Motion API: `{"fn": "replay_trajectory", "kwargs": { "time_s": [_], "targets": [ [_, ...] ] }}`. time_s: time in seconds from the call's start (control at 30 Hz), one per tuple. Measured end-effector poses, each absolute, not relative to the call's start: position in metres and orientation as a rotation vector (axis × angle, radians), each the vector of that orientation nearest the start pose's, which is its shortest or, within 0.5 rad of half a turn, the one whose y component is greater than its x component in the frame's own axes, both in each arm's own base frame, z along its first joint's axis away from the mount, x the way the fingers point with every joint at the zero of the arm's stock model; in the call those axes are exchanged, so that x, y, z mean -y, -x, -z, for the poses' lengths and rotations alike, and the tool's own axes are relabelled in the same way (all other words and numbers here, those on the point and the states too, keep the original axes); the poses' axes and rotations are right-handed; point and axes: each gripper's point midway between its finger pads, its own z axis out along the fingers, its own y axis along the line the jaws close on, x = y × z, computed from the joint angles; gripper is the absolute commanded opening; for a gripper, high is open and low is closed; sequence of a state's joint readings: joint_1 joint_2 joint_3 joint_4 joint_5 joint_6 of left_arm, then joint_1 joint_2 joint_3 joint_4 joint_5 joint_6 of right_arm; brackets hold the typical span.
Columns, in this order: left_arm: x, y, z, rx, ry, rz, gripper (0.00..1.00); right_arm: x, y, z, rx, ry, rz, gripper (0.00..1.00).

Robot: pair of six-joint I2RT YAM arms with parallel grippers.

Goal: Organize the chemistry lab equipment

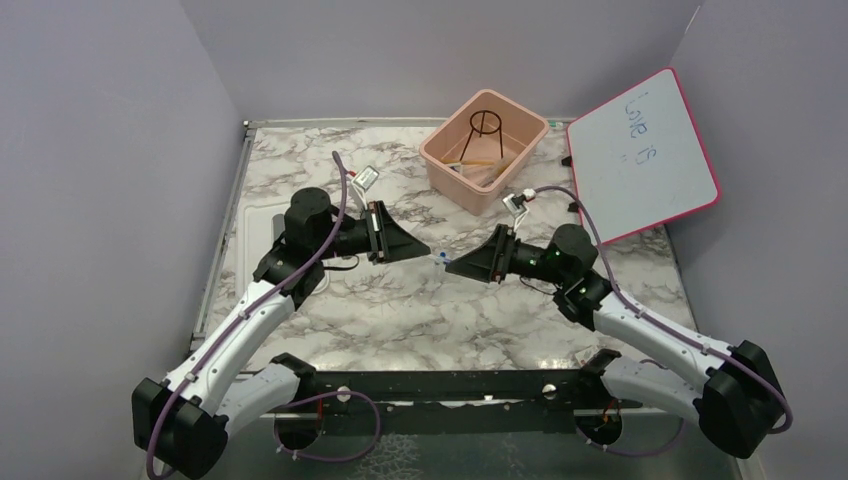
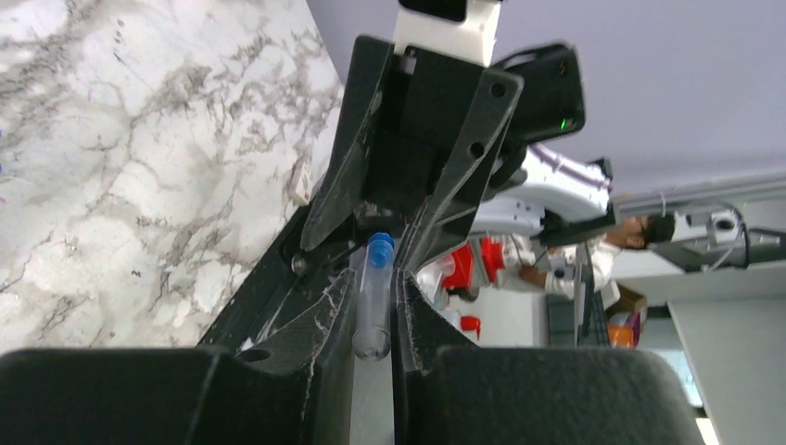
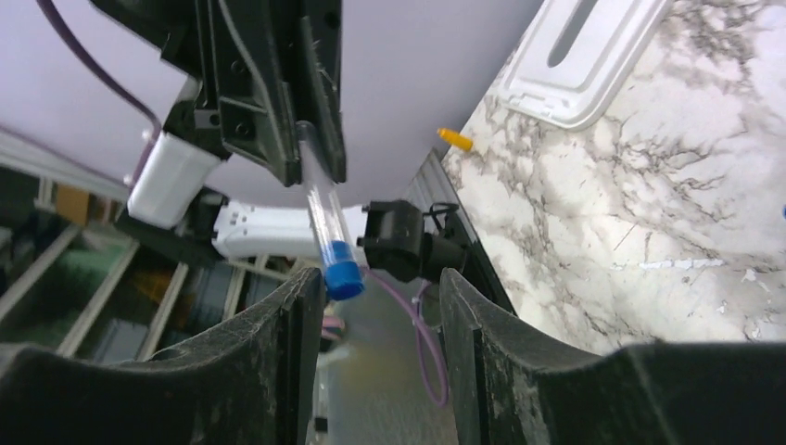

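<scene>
Top external: tripod [image 1: 486, 128] inside pink bin [image 1: 452, 181]

The marble counter [image 1: 420, 310] carries a pink bin [image 1: 452, 172] at its far edge and a white lid [image 3: 575, 93] lying flat near its left side.

A robotics lab test cell: marble-patterned table [image 1: 420, 310] walled by plain lilac panels [image 1: 100, 150].

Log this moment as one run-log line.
left claw: shut on clear tube | right claw: open, blue cap between its fingers | pink bin: wire tripod inside
</scene>
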State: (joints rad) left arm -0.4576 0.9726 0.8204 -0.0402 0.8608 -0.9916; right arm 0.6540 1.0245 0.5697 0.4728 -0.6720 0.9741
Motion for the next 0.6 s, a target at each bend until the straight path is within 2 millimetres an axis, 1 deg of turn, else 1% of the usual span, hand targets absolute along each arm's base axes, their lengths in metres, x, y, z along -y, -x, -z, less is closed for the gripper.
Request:
{"fn": "replay_trajectory", "kwargs": {
  "time_s": [0.03,0.17,0.3,0.37,0.4,0.5,0.6],
  "targets": [
    [0.262,-0.183,-0.301,-2.056,-0.172,1.722,0.11,-0.301,-0.174,-0.264,-1.838,0.266,-1.737,0.55],
    [0.262,-0.199,-0.307,-2.012,-0.072,1.689,0.1,-0.298,-0.185,-0.265,-1.824,0.074,-1.782,0.55],
    [0.26,-0.215,-0.315,-1.951,0.025,1.669,0.1,-0.299,-0.197,-0.278,-1.78,-0.064,-1.843,0.55],
    [0.259,-0.222,-0.313,-1.937,0.079,1.664,0.1,-0.298,-0.203,-0.283,-1.758,-0.128,-1.867,0.56],
    [0.259,-0.224,-0.312,-1.934,0.101,1.662,0.1,-0.298,-0.206,-0.285,-1.75,-0.158,-1.877,0.59],
    [0.257,-0.23,-0.304,-1.937,0.171,1.656,0.1,-0.299,-0.214,-0.286,-1.749,-0.243,-1.899,0.62],
    [0.256,-0.233,-0.3,-1.935,0.222,1.66,0.1,-0.303,-0.223,-0.283,-1.77,-0.312,-1.912,0.6]
  ]
}}
